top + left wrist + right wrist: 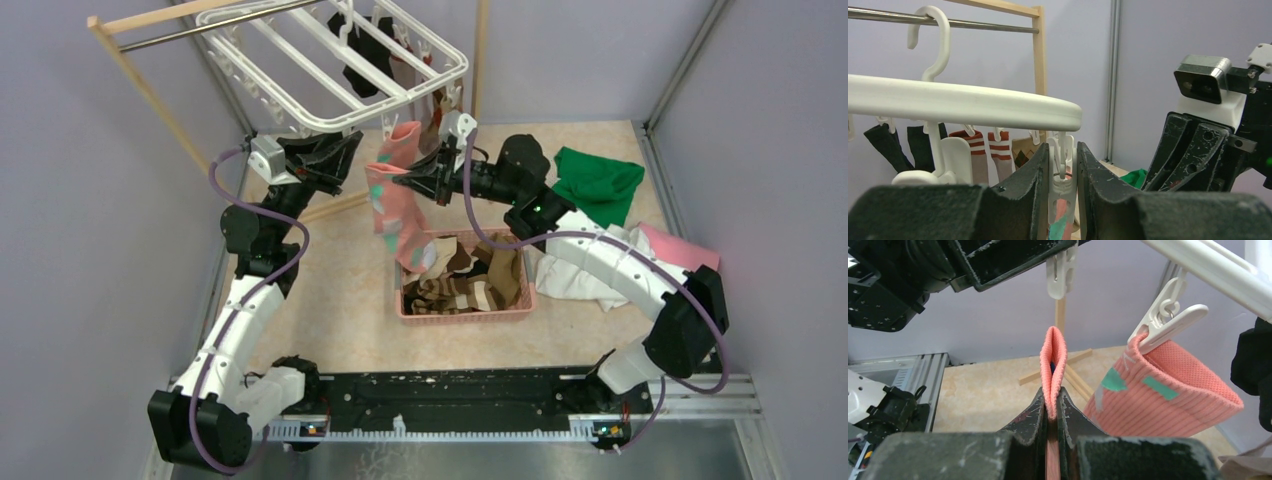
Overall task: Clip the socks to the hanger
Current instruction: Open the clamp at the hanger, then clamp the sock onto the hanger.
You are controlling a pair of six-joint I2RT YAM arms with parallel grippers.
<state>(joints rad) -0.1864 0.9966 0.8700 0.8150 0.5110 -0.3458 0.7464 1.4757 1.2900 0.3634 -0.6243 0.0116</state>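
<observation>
High at the back, hooked over a metal rod (973, 22) on a pale wooden rack (1039, 50): a white plastic grid hanger (963, 102), smooth and round-rimmed, with small clips dangling.

Already pegged along it: matte black socks (888, 145), red-and-white striped socks (979, 150) and a brown argyle sock (1023, 152), all cut off below by dark fingers in the left wrist view.

Squeezing one white plastic clip (1062, 187) from both sides: the left gripper (1063, 150), scuffed black pads flat against it.

Pinched tight in the right gripper (1052, 400): the folded cuff of a coral-pink ribbed sock (1053, 360), raised just under that clip. Seemingly not yet between its jaws, though hard to judge.

Beside it, a matching pink sock with teal patches (1168, 390), hung from another clip (1168, 320).

Below, a pink slotted plastic basket (465, 312) holding a tangled heap of brown-and-cream striped socks (455, 292), too jumbled to count.

To its right: a crumpled green cloth (600, 185), a white cloth (575, 280) and a pink cloth (680, 248).
</observation>
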